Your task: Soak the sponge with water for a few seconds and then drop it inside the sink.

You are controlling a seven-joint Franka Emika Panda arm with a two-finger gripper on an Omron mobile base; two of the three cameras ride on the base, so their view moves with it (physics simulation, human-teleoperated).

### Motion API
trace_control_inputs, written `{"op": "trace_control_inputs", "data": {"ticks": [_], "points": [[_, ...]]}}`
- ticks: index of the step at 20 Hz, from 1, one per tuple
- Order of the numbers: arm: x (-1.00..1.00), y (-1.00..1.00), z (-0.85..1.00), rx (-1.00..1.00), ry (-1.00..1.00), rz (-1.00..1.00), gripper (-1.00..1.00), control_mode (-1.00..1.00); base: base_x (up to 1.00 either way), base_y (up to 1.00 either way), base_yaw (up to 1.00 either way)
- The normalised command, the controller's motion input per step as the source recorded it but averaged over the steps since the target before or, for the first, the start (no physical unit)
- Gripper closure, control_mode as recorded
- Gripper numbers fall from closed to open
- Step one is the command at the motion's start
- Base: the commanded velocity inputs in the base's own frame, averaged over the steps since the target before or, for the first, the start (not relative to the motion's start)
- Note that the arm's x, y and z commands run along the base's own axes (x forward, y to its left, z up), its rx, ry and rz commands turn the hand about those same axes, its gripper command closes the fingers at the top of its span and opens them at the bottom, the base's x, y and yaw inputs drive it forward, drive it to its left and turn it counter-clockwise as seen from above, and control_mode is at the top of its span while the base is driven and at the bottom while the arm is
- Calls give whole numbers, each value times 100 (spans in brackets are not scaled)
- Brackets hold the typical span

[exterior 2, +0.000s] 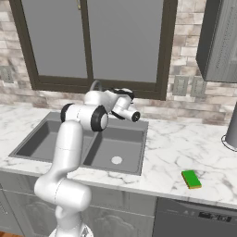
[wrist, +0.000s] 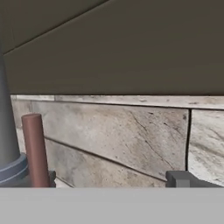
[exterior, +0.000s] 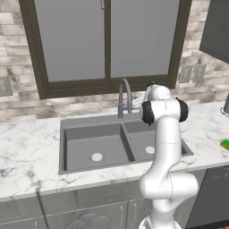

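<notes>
The sponge, green on top with a yellow layer, lies flat on the marble counter well to the right of the sink. My gripper is up at the back of the sink beside the grey arched faucet, far from the sponge. It faces the brick wall below the window. Its fingertips stand wide apart and it is open with nothing between them. A reddish-brown rod stands just right of the faucet's base. The water is out of view.
A grey vessel stands at the counter's far right. Wall outlets sit behind the counter, and a dark upper cabinet hangs at the top right. A dishwasher front is below the sponge. Both basins hold only their pale drains.
</notes>
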Motion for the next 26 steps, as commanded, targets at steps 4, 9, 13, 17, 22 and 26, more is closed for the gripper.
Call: {"op": "trace_control_inputs", "data": {"ticks": [4,9,13,17,22,26], "points": [[0,-31,-22,0,0,-8,-100,-100,0,0,0],[0,-35,-20,0,0,-8,-100,-100,0,0,0],[0,-49,-12,0,0,-3,-100,-100,0,0,0],[0,-47,-11,0,0,0,-100,-100,0,0,0],[0,-50,-17,0,0,0,-100,-100,0,0,0],[0,-55,-20,0,0,-1,-100,-100,0,0,0]]}}
